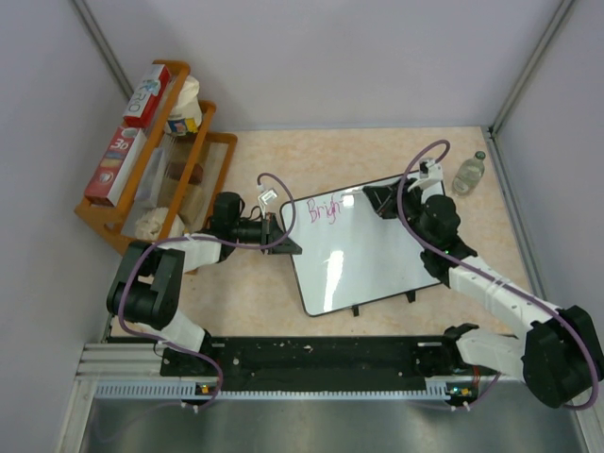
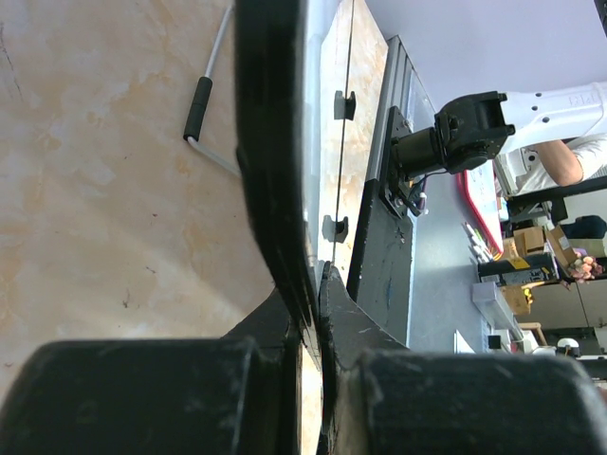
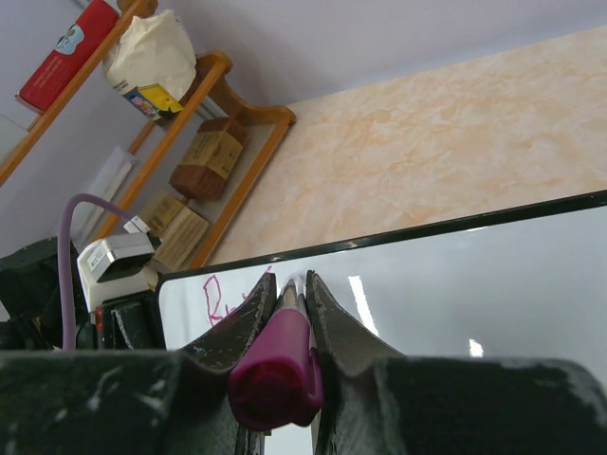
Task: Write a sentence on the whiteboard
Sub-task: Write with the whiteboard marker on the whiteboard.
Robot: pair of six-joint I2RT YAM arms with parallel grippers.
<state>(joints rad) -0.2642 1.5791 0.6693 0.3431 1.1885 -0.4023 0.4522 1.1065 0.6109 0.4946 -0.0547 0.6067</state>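
Beige marbled counter [image 1: 377, 142]. Propped up at centre, skewed, black feet toward the near edge: whiteboard [image 1: 368, 255]. Standing at far left beside the wall: wooden rack [image 1: 132, 222]. In far right corner: clear bottle [image 1: 469, 174].

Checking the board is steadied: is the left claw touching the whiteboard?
Touching. Left wrist view shows the left claw clamped on the whiteboard frame.

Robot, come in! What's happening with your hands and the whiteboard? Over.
Left gripper shut on edge of whiteboard. Right gripper shut on pink marker, tip at the board. The sentence reads "Brigh", unfinished. Bottle stands off the board.
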